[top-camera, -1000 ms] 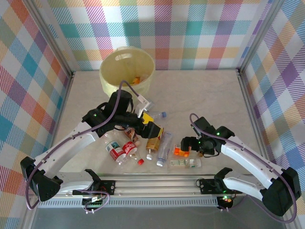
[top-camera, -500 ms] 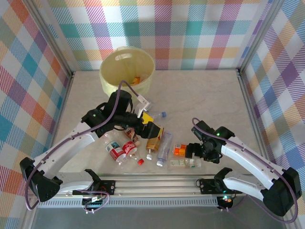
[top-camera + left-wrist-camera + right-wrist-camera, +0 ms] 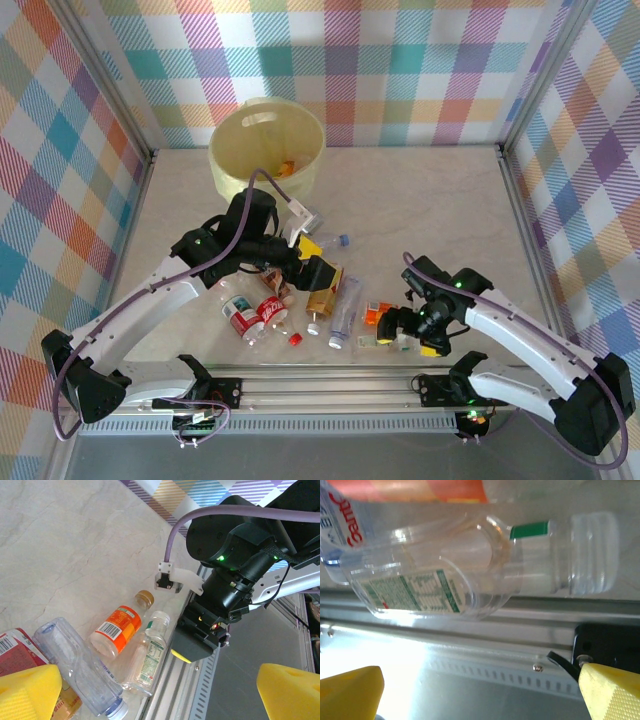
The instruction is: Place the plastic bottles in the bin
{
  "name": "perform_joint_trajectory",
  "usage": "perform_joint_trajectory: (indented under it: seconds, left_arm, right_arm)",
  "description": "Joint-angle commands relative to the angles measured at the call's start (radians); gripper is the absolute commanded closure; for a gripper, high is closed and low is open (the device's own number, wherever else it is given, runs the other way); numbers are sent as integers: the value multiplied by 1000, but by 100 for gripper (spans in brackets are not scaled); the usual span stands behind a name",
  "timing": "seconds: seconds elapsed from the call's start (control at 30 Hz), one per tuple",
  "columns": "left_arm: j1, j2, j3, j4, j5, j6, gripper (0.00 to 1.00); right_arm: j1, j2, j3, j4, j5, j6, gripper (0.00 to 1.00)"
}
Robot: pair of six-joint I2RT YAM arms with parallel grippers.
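Grabbing the green-label bottle [image 3: 470, 580] looks like the current step. It lies on its side at the near edge of the table [image 3: 440, 200], apparently against the front rail [image 3: 470, 635], with the orange-label bottle [image 3: 116, 630] just beside it. The right gripper [image 3: 480, 690] hangs over it, jaws wide, nothing held. I'd straddle the body rather than the neck, keep the near finger off the rail and close gently, since thin plastic squashes and slips. The left gripper [image 3: 318, 262] is also spread and empty above the bottle cluster [image 3: 265, 310]. The bin [image 3: 232, 175] is far-left, well apart.
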Motion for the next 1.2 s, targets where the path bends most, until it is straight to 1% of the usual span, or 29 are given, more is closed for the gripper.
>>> perform_joint_trajectory:
  seconds: [0.0,0.07,0.13,0.27,0.4,0.53,0.8,0.97,1.17]
  left_arm:
    - [-7,-4,-1,-16,2,20,0]
    - [-7,-1,-1,-16,2,21,0]
    - [-7,3,-1,-18,3,20,0]
    - [-7,7,0,-18,5,21,0]
    - [-7,6,-1,-16,5,19,0]
    - [-7,9,-1,-16,7,20,0]
    - [-6,6,-1,-18,5,20,0]
    - [-7,5,-1,-19,0,20,0]
    - [-7,5,-1,-21,0,20,0]
  right_arm:
    - [24,19,-10,-36,-99,-35,0]
    - [37,33,-14,-28,-102,-33,0]
    - [53,42,-16,-3,-72,-13,0]
    - [83,54,-65,122,-21,60,0]
    - [120,77,-116,246,-8,123,0]
    - [168,88,-139,315,72,177,0]
    - [193,43,-235,474,267,295,0]
    - [194,41,-256,545,385,318,0]
    - [192,92,-246,609,523,313,0]
